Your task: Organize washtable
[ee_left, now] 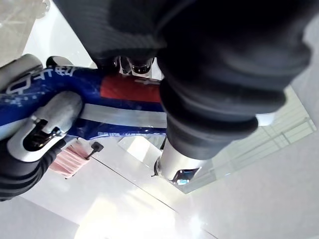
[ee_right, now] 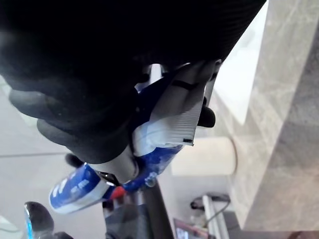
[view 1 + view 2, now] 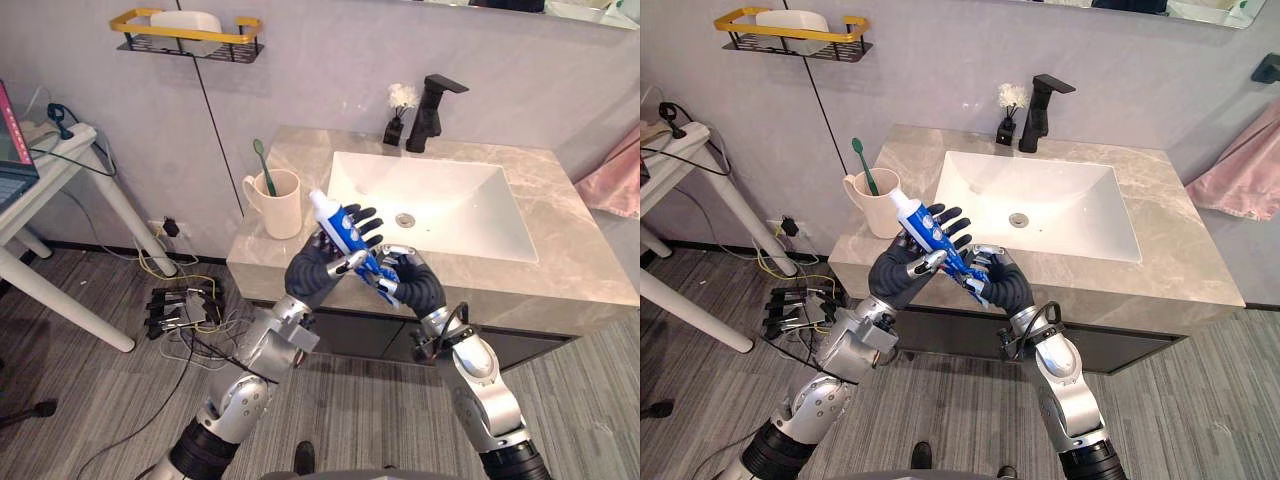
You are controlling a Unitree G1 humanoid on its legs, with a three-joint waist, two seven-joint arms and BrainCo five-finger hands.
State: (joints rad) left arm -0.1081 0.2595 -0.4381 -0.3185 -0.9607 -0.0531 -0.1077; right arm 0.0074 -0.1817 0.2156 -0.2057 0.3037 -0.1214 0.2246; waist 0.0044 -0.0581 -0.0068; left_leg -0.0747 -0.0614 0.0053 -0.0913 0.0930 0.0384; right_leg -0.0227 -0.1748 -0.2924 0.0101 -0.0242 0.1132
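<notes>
Centre of the frame, above the counter's front edge: one toothpaste tube (image 3: pixel 340 232), blue and white, white cap end tilting toward the upper left. It is hanging in the air, clear of the counter (image 3: pixel 585 265).

Closing on it, from the lower left: the left hand (image 3: pixel 318 268) is at the tube's middle, thumb in front and fingers behind, not yet clamped on it.

Holding it, from the lower right: the right hand (image 3: pixel 408 282) is gripping the lower end, fingers curled round it.

Left part of the counter, near the hands: one cream cup (image 3: pixel 280 205) with a handle; a green toothbrush (image 3: pixel 263 165) is standing in it.

Centre right: a white basin (image 3: pixel 450 205). At top centre a black tap (image 3: pixel 430 108) is standing behind it, a small vase (image 3: pixel 397 120) of white flowers just beside.

Upper left, on the wall: a shelf (image 3: pixel 185 42).

Progress, by judgement: the toothbrush is already sitting in the cup and the tube is being carried but is not yet set down, so the task is looking roughly midway. What is remaining is placing the tube, probably in or beside the cup, and letting go with both hands.
</notes>
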